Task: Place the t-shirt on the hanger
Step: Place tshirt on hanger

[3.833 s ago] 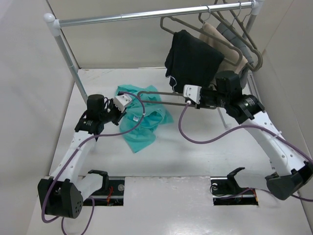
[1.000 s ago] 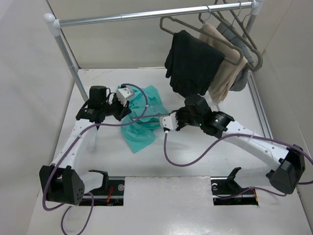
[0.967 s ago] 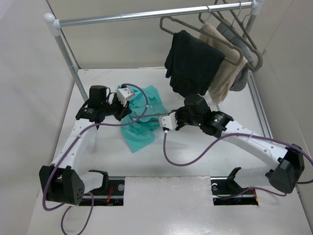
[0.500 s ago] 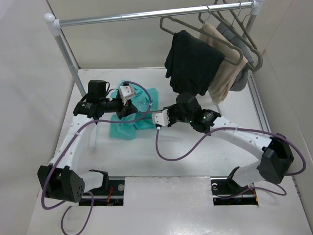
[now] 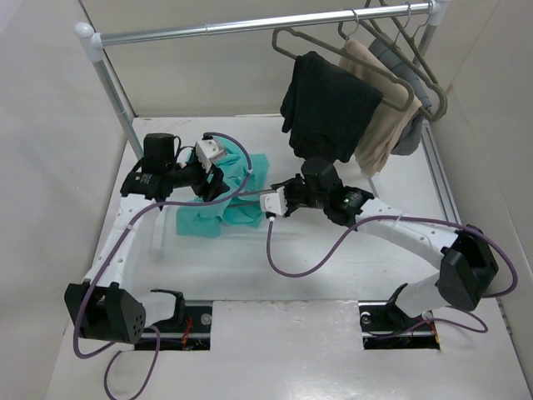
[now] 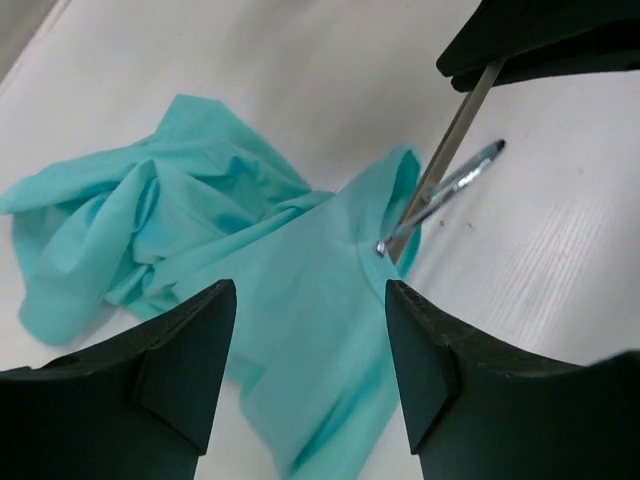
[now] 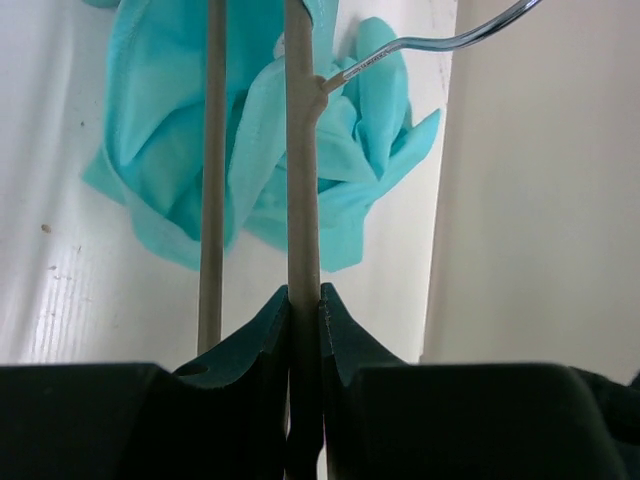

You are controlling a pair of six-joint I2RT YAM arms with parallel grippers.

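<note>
The teal t-shirt [image 5: 206, 220] lies bunched on the white table, left of centre. My right gripper [image 5: 271, 202] is shut on the upper arm of the grey-taupe hanger [image 5: 252, 194]. In the right wrist view that hanger [image 7: 303, 150] reaches out over the t-shirt [image 7: 150, 150], and its wire hook [image 7: 440, 45] curves off to the right. My left gripper [image 5: 219, 180] hovers over the shirt's left half. In its wrist view the left gripper [image 6: 308, 300] stands open with only cloth [image 6: 250, 260] below it, and the hanger's neck [image 6: 440, 170] pokes into the shirt's edge.
A metal rail [image 5: 250, 23] crosses the back, on a post [image 5: 112, 92] at the left. At its right end hang a black garment [image 5: 329, 104], a tan one [image 5: 383, 117], a grey one [image 5: 416, 125] and a bare hanger [image 5: 287, 42]. Walls close in both sides.
My left gripper has opened and let go of the t-shirt. My right arm has moved left with the hanger, whose end now lies in the cloth.
</note>
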